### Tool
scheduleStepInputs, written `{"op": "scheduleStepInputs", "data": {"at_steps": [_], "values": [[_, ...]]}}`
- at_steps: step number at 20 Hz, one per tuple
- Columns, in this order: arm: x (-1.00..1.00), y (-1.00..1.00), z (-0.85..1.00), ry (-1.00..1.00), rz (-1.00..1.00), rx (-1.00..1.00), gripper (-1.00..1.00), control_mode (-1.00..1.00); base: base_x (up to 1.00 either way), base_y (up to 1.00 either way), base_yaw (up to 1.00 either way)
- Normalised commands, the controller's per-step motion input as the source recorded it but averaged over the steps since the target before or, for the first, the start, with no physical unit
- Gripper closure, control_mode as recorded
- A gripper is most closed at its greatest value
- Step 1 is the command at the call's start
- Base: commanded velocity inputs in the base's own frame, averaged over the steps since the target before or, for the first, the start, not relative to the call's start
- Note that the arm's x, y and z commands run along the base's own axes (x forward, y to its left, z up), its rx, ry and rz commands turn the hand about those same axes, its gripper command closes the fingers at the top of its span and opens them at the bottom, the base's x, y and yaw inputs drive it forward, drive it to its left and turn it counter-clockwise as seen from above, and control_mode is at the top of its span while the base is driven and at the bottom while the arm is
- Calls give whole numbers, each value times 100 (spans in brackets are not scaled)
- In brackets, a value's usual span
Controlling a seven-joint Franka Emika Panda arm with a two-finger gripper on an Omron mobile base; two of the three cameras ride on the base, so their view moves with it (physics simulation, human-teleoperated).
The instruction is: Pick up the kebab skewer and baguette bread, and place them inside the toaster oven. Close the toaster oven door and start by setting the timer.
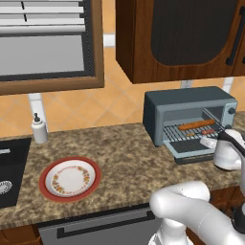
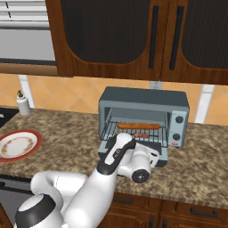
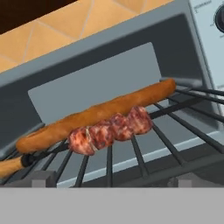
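Observation:
The blue-grey toaster oven (image 1: 184, 103) (image 2: 142, 99) stands on the counter with its door (image 1: 189, 147) dropped down flat. On the wire rack (image 3: 175, 127) lies the long orange-brown baguette bread (image 3: 100, 111) (image 1: 196, 125) (image 2: 138, 126). The kebab skewer (image 3: 111, 130) (image 2: 141, 134) with its red meat chunks lies just in front of it, touching it. My gripper (image 3: 116, 181) (image 1: 206, 142) hovers over the lowered door, facing the rack. It is open, its tips wide apart and nothing between them. The oven's knobs (image 2: 179, 119) sit on its right side.
A red-rimmed plate (image 1: 70, 178) (image 2: 18, 145) lies on the granite counter to the left. A white soap bottle (image 1: 39, 129) (image 2: 22, 103) stands by the wall beside a dark sink (image 1: 9, 167). Dark wooden cabinets (image 2: 133, 35) hang low above the oven.

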Motion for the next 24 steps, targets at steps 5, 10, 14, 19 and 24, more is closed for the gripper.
{"op": "scheduleStepInputs", "data": {"at_steps": [5, 10, 14, 19, 24], "values": [[-34, -2, 2, 7, -4, 1, -100, -100, 0, 0, 0], [-17, -37, 1, -1, -3, -5, -100, -100, 0, 0, 0], [-22, -4, -18, -10, 8, -36, -100, -100, 0, 0, 0], [-4, 4, -6, -12, 1, -28, -100, -100, 0, 0, 0], [0, 16, 21, -2, 0, -3, -100, -100, 0, 0, 0]]}}
